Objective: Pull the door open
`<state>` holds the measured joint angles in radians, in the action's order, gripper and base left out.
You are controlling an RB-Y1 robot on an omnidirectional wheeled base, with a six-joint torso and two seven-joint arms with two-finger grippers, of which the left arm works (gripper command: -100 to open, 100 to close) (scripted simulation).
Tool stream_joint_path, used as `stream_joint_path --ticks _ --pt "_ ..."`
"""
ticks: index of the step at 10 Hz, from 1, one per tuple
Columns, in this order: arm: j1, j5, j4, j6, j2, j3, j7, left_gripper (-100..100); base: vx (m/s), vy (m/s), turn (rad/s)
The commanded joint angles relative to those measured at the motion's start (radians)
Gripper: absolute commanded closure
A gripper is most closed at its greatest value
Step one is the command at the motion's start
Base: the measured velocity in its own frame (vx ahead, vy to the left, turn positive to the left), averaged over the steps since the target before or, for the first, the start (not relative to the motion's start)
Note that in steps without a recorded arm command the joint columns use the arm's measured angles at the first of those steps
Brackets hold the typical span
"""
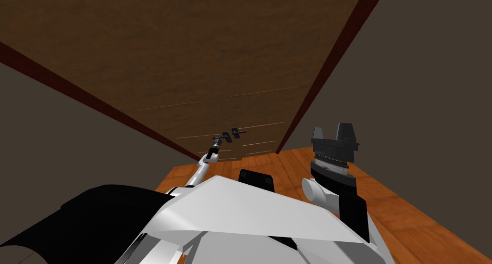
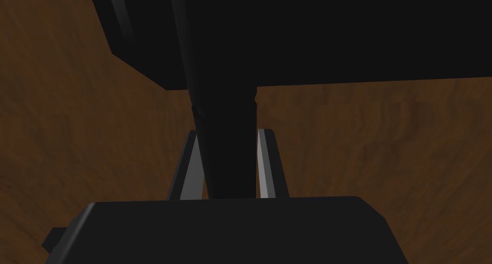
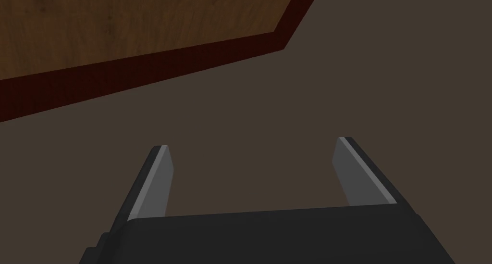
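Left gripper (image 2: 229,131): closed on the dark door handle (image 2: 226,160), both fingers (image 2: 265,165) pressing its sides. The handle sits on the face of the brown wooden door (image 1: 192,59). Right gripper (image 3: 252,143): jaws spread, empty, held off the door beside its dark red frame (image 3: 144,69).

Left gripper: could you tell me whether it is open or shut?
Shut: the left gripper holds the door handle, both fingers pressing its sides.
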<state>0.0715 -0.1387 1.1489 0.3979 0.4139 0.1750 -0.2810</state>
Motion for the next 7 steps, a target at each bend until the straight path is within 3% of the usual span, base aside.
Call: stream_joint_path --ticks 1,3,5,6,7 --pt "0.024 -0.001 0.008 0.007 0.020 -0.011 -0.018 100 -0.174 -0.006 -0.107" --pt "0.039 0.000 0.026 0.019 0.035 -0.041 -0.041 100 -0.215 0.021 -0.139" --pt "0.053 0.003 0.046 0.032 0.049 -0.076 -0.064 100 -0.216 0.089 -0.154" --pt "0.056 0.004 0.052 0.035 0.052 -0.086 -0.070 100 -0.204 0.092 -0.133" --pt "0.058 0.002 0.048 0.028 0.052 -0.076 -0.065 100 -0.090 0.032 -0.041"
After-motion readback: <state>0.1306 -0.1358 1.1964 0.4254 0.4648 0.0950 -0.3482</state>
